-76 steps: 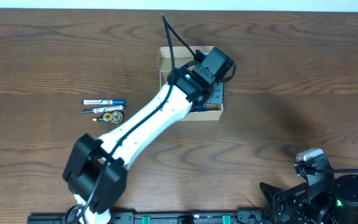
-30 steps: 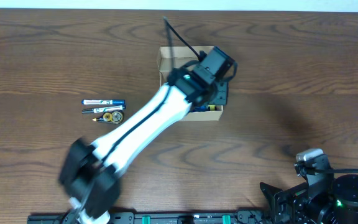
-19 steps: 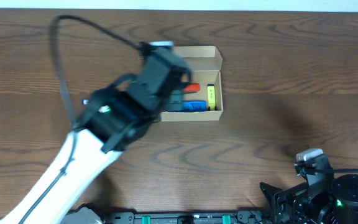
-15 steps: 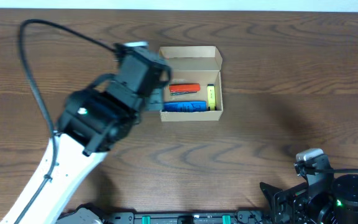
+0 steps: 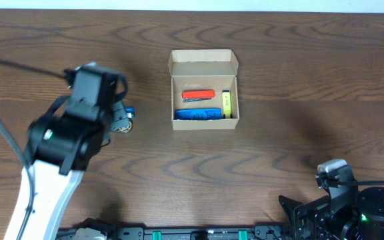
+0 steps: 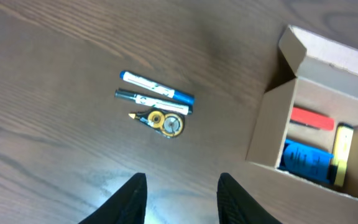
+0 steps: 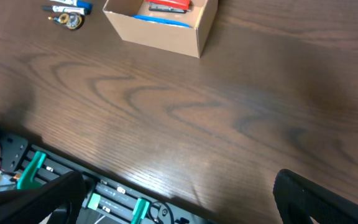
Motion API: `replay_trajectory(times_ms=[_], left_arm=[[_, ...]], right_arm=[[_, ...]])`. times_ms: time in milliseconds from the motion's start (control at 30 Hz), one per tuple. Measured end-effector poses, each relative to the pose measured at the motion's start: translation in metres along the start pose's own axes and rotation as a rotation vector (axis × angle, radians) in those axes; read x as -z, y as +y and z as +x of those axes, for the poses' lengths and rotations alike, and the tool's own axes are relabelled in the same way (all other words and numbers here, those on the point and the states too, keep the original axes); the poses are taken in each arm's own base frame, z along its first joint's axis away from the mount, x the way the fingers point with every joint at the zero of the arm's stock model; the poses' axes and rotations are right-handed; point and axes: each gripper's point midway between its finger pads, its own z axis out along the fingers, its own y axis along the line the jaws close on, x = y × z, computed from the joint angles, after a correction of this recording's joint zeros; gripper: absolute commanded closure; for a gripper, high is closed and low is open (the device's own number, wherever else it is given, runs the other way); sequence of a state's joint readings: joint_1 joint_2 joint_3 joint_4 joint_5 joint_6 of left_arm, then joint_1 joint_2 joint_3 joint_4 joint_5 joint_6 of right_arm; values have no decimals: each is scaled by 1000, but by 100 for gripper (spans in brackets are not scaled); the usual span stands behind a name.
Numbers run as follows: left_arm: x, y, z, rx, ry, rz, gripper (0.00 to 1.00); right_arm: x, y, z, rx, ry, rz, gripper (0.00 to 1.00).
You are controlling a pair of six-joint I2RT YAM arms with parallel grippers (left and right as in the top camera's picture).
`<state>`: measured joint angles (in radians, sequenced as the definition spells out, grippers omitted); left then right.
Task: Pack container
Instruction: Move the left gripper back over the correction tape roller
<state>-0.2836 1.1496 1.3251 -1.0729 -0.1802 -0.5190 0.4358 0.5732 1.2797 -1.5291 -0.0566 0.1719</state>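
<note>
Inspection of the surface: the container is sitting open toward the middle of the far edge, its lid flap folding back toward that edge. Inside, a red item and a blue item are lying crosswise, the blue one nearer the front wall. A yellow item is lying along the right wall.

The left gripper is hovering over the left part of the surface, released, its fingers apart with nothing between them. Below it, well apart from the container, three items are lying close together: a blue-capped marker, a dark pen just beside it, and a small yellow-wheeled piece next to the pen.

The right gripper is resting by the near right corner, spread wide and grasping nothing.
</note>
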Motion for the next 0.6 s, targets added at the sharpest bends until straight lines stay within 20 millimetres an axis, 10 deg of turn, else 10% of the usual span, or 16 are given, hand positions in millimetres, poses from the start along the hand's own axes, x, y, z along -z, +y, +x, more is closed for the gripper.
replay_trajectory(times_ms=[600], left_arm=[[-135, 14, 47, 336, 189, -84, 29]], right_arm=[[0, 0, 0, 0, 0, 0, 1]])
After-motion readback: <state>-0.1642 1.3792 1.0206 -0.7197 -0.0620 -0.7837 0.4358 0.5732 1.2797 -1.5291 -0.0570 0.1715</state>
